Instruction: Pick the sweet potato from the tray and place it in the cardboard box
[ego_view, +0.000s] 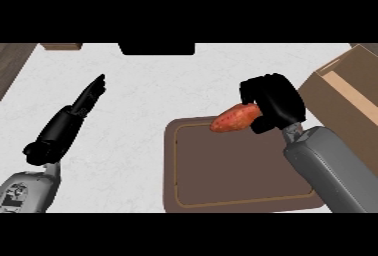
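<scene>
— Which way does the sweet potato (234, 118) point?

— Its long axis runs on a slant: the free tip points down and to the left, the other end rises to the right into my right hand (275, 102). It hangs over the far middle part of the brown tray (221, 170), near the tray's far edge.

— What can't you make out?

— The right end of the sweet potato is buried under my curled fingers, so I can't see how long it is. The cardboard box (347, 90) is cut off by the right edge; only its left wall and a strip of the pale inside show. The tray's near right corner is covered by my forearm. Whether the sweet potato touches the tray I cannot tell.

— And your hands?

— My right hand is closed round the sweet potato, forearm coming up from the lower right. My left hand (88, 96) lies flat over the white counter (170, 80) at the left, fingers straight and pointing away, holding nothing.
</scene>
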